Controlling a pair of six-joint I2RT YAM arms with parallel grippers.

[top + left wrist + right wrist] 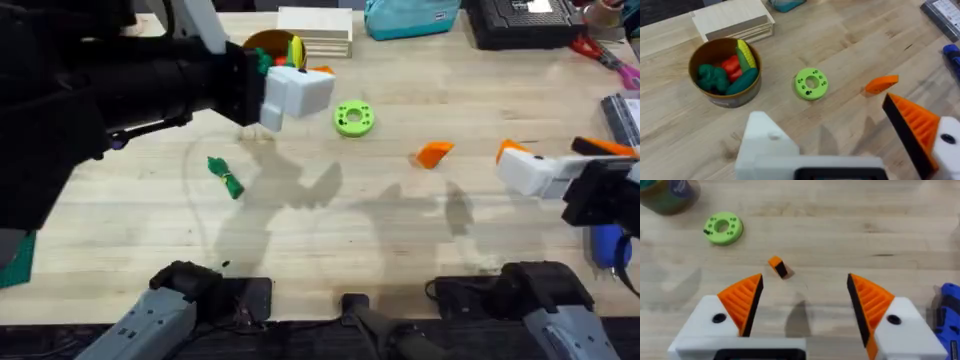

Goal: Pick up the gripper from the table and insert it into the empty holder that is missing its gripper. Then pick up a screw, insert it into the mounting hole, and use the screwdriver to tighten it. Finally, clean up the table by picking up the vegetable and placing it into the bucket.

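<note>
Right gripper (802,310), fingers apart and empty, hovers near the orange gripper (778,266); pickup pending: descend, straddle, close.

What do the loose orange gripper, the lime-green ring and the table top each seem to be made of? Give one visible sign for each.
The gripper: likely matte moulded or printed plastic, orange with one black face. The ring: probably similar plastic, evenly lime with neat round holes. The table: pale wood, showing grain lines and plank seams.
</note>
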